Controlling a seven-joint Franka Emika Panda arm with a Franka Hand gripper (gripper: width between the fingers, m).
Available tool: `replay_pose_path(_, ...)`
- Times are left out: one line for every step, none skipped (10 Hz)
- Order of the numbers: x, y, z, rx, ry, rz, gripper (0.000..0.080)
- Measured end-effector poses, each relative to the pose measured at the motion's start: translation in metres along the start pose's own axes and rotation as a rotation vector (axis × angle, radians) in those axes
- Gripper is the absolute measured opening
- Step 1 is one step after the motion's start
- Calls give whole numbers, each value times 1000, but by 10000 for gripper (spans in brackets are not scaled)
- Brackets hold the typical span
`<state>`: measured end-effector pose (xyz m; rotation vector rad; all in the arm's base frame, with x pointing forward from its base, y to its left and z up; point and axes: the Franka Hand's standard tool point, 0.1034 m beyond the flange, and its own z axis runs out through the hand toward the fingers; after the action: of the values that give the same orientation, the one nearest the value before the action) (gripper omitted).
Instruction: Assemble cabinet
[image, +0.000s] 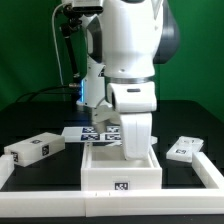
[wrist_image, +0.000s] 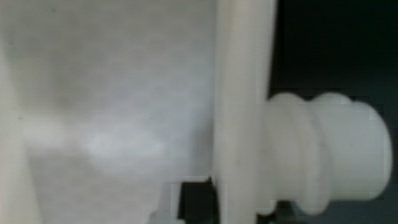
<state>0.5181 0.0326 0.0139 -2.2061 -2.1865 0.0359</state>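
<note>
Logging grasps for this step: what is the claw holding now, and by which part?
Cannot be told: the claw sits low inside the open box, fingertips hidden, and the wrist view shows only a blurred white panel.

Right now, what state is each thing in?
Box: upright, top open.
Hand: down at the box, fingers hidden; open or shut unclear.
Block: lying loose, exterior view's left.
Panel: lying loose, exterior view's right.
Marker board: flat behind the box.

Exterior frontal; wrist tight on cabinet (wrist_image: 125, 100)
</note>
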Motion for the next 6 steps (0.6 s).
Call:
replay_pose_path(-3,-2,1,2,0,-2,38)
replay_pose_path(-4,-2,1,2,0,2,38)
replay_pose_path(-4,-2,1,2,0,2,38)
replay_pose_path(-3,-2,1,1,0,1,38)
replay_pose_path(2,-1,3,-8,7,6,38)
replay_pose_path(15,1,3,-7,13,12,38)
